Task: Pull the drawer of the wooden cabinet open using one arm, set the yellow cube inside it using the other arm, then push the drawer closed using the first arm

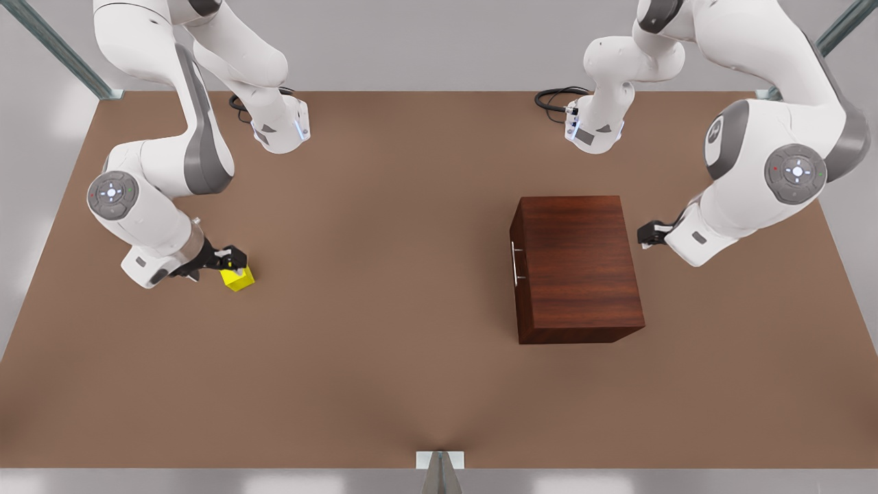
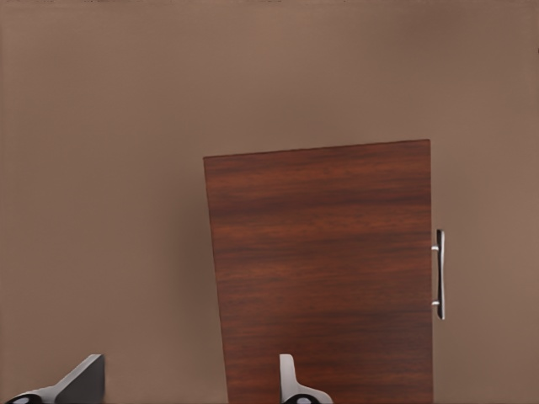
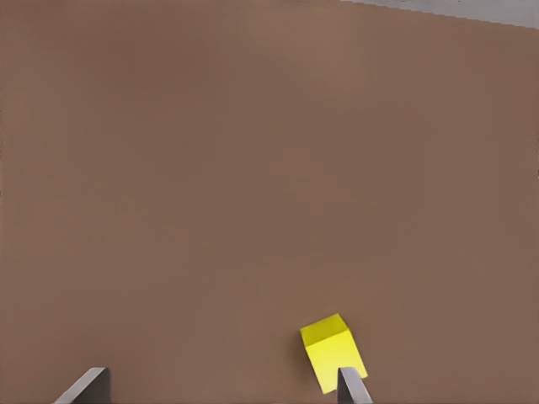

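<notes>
Closest to the front camera, the wooden cabinet (image 1: pixel 576 267) is sitting on the brown table (image 1: pixel 384 343), at about three o'clock from the table's middle, with its top face showing. Its drawer (image 1: pixel 516 271) is lying flush in the side turned toward nine o'clock in the front view, and the thin silver handle (image 1: pixel 514 262) is standing just off that panel. At three o'clock from the cabinet, near it but apart from it, the left gripper (image 1: pixel 643 237) is hovering; in its wrist view its fingers (image 2: pixel 295 383) are spread wide with nothing between them, and the cabinet's top (image 2: pixel 324 269) and handle (image 2: pixel 439 273) are lying beyond them. Well apart from the cabinet, at about nine o'clock from the table's middle, the yellow cube (image 1: pixel 237 277) is resting on the table, turned at an angle to the table's edges. The right gripper (image 1: pixel 232 262) is hovering well above the cube; in the right wrist view its fingers (image 3: pixel 354 385) are parted wide and are gripping nothing, with the cube (image 3: pixel 334 352) lying beyond one fingertip rather than between the two.
</notes>
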Tool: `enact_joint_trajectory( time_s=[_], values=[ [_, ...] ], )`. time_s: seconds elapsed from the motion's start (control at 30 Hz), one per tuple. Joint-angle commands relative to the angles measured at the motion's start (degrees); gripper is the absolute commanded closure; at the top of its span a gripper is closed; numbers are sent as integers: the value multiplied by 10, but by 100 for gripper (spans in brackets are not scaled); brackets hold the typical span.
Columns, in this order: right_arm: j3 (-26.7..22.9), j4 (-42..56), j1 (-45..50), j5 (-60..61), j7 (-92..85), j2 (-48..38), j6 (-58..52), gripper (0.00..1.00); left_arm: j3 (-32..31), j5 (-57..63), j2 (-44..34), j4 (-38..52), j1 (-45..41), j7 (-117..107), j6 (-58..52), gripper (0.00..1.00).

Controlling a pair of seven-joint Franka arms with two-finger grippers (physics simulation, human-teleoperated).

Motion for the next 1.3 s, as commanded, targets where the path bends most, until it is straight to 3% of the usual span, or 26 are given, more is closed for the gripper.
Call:
enact_joint_trajectory(
  time_s=[0.0, 0.1, 0.23, 0.33, 0.37, 0.4, 0.5, 0.53, 0.7, 0.93, 1.0, 1.03, 1.07, 1.27],
  values=[
    [2, 18, 1, 0, 25, -3, 14, 0, -2, 6, 13, 2, -2, 29, 38, 0],
    [6, 99, -6, 1, 15, -16, -131, 0, -3, 6, 36, 4, -92, -114, 32, 0],
    [9, 111, -5, 3, 18, -20, -133, 0, -3, 64, 106, 3, -232, -415, 37, 0],
    [14, 111, -7, 3, 11, -38, -137, 0, -3, 62, 133, -4, -263, -503, 74, 0],
    [61, 109, -59, 4, 9, -41, -142, 0, -3, 63, 145, -5, -269, -533, 86, 0],
    [46, 94, -38, 4, 7, -60, -139, 0, -3, 63, 151, -33, -271, -547, 124, 0],
    [-118, 60, 121, 18, 6, -73, -119, 0, -3, 78, 156, -52, -292, -601, 152, 0],
    [-126, 56, 125, 21, 5, -49, -98, 0, -3, 79, 159, -53, -295, -606, 152, 0],
    [-122, 53, 97, 27, -58, 44, -29, 0, -3, 97, 177, -91, -294, -618, 197, 0],
    [-111, -78, 72, 43, -107, 38, 60, 0, -3, 110, 188, -99, -293, -614, 208, 0],
    [-110, -103, 72, 43, -108, 32, 72, 1, -3, 110, 188, -99, -293, -613, 209, 5],
    [-110, -107, 71, 43, -113, 32, 78, 1, -3, 110, 191, -99, -292, -613, 211, 16],
    [-111, -115, 71, 43, -114, 32, 83, 1, -3, 110, 191, -99, -291, -613, 211, 19],
    [-110, -140, 66, 42, -116, 33, 96, 1, -2, 110, 192, -103, -290, -604, 210, 21]
  ],
)
